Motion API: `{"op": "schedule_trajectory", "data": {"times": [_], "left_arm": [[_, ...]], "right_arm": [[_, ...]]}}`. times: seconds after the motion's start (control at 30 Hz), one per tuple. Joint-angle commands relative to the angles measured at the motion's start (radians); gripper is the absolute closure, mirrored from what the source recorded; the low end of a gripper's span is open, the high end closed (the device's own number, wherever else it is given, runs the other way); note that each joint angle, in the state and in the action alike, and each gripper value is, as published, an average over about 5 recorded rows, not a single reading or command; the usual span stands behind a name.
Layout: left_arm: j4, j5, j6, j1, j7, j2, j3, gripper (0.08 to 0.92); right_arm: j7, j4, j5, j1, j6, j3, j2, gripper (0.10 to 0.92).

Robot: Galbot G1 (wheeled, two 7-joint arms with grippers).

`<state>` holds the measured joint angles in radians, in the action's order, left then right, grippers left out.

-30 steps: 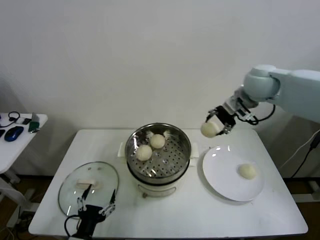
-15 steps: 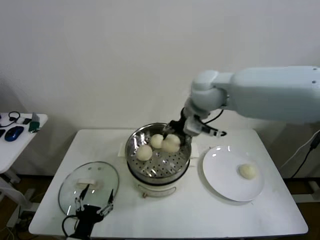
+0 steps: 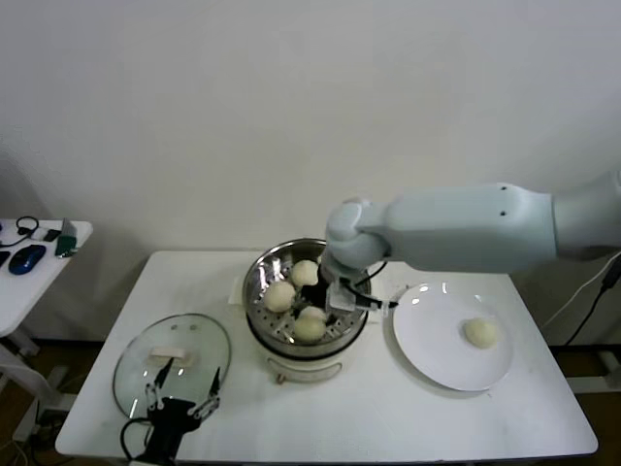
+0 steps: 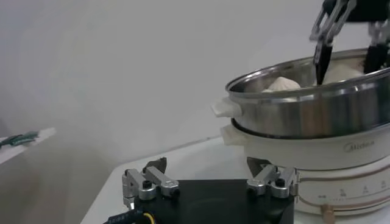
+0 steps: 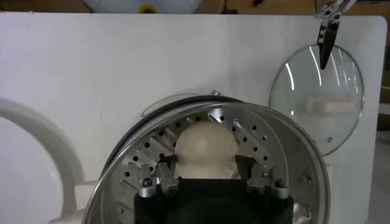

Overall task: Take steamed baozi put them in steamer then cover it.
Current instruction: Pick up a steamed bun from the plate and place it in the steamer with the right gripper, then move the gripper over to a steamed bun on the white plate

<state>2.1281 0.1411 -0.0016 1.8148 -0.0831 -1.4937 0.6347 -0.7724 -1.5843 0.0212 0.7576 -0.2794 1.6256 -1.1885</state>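
Observation:
The steamer [image 3: 303, 367] stands mid-table with two baozi [image 3: 279, 296] [image 3: 305, 273] on its perforated tray. My right gripper [image 3: 328, 303] reaches down into the pot and is shut on a third baozi [image 3: 310, 325], low over the tray's near side. In the right wrist view that baozi [image 5: 205, 146] sits between the fingers [image 5: 244, 164]. A fourth baozi [image 3: 479, 332] lies on the white plate [image 3: 437, 359]. The glass cover [image 3: 184, 335] lies flat on the table at the left. My left gripper [image 3: 180, 398] hovers open at its near edge, also shown in the left wrist view [image 4: 210, 175].
A small side table [image 3: 39, 277] with dark gadgets stands far left. The table's front edge is just below my left gripper. My right arm [image 3: 466, 228] spans over the gap between pot and plate. The steamer wall [image 4: 311, 115] shows at the right of the left wrist view.
My right gripper carried the baozi from above the plate leftward over the steamer and lowered it into the pot's near side. The left arm stayed put.

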Motion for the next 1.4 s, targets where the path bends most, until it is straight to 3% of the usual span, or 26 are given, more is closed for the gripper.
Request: {"op": "schedule_trajectory", "data": {"times": [0.03,0.23,0.5,0.6,0.77,0.87,1.13,1.4], "left_arm": [[-0.001,-0.001,-0.001,0.001,0.000,0.003,0.000,0.177],[0.000,-0.002,-0.002,0.001,0.001,0.003,0.000,0.177],[0.002,0.000,-0.001,0.000,0.000,0.003,-0.003,0.177],[0.006,0.003,0.000,-0.001,0.000,0.001,-0.005,0.177],[0.008,0.007,0.002,-0.002,-0.002,0.002,-0.010,0.177],[0.006,0.006,0.002,-0.007,-0.002,0.004,-0.010,0.177],[0.008,-0.001,0.002,-0.016,-0.003,0.003,-0.004,0.177],[0.002,0.003,0.006,-0.012,-0.003,-0.005,0.002,0.177]], "right_arm": [[0.018,0.060,0.043,-0.072,0.002,-0.010,-0.036,0.355],[0.027,0.068,0.039,-0.067,-0.009,-0.014,-0.033,0.338],[-0.030,0.050,-0.073,0.054,-0.073,-0.024,0.062,0.207],[-0.087,0.059,-0.212,0.156,-0.068,0.012,0.127,0.204],[-0.170,0.068,-0.658,0.415,0.140,0.219,0.259,0.202],[-0.212,0.078,-0.725,0.504,0.280,0.337,0.363,0.203],[-0.208,0.081,-0.534,0.432,0.404,0.501,0.672,0.202],[-0.128,0.173,-0.366,-0.103,0.495,0.073,0.811,0.203]]}}
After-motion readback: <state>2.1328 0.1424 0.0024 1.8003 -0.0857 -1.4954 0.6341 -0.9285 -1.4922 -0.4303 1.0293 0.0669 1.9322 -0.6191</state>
